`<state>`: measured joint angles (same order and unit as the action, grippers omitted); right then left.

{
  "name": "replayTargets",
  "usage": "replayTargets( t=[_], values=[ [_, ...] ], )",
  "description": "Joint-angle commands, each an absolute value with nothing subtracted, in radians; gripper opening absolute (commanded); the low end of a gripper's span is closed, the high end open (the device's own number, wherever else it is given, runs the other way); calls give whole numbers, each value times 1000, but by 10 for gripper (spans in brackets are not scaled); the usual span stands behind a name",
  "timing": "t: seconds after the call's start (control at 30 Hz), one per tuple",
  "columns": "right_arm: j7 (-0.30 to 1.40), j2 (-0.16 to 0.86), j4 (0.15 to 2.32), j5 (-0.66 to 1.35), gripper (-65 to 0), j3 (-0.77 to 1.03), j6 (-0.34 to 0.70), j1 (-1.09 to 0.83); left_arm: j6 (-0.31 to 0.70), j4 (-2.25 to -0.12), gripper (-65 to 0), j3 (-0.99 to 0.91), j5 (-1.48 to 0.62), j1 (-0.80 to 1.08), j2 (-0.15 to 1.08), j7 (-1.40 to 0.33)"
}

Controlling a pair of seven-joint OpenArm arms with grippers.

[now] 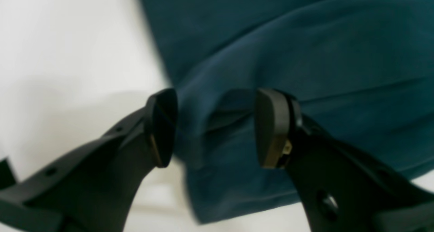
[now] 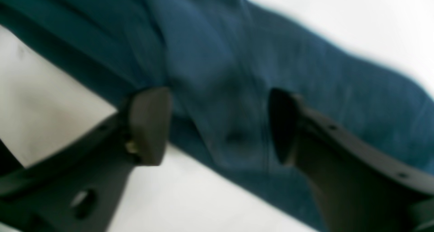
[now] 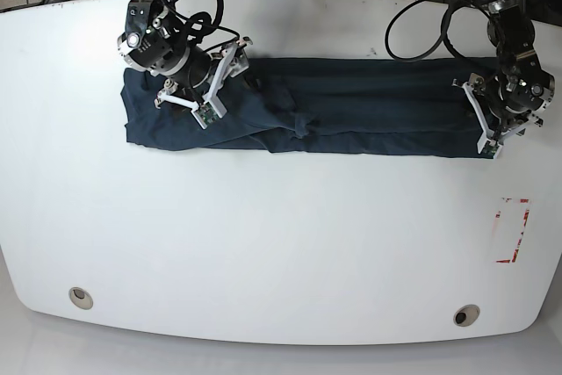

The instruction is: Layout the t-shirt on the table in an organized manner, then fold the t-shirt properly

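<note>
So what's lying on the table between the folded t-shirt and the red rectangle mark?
Nothing. In the base view, only bare white table separates the t-shirt from the red rectangle mark.

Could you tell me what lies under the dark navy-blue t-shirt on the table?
The dark navy-blue cotton t-shirt lies in a long band directly on the glossy white table, which shows all around it. Anything beneath the cloth itself is covered and cannot be seen.
</note>
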<state>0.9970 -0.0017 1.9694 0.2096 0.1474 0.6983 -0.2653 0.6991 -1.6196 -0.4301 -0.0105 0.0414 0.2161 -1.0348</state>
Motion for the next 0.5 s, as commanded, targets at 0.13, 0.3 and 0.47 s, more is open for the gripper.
replayTargets(
  t=[0.13,0.3,0.47],
  values=[
    [912,5,1936,225,-133,148,698,-294,698,-1636,-311,-437,-10,30,236,-1026],
    [852,27,1865,225,-138,147,698,-297,698,-1635,-311,-437,-10,30,236,-1026],
    [799,41,1810,225,-247,145,698,-294,698,-1635,-311,-437,-10,30,236,-1026]
  ],
)
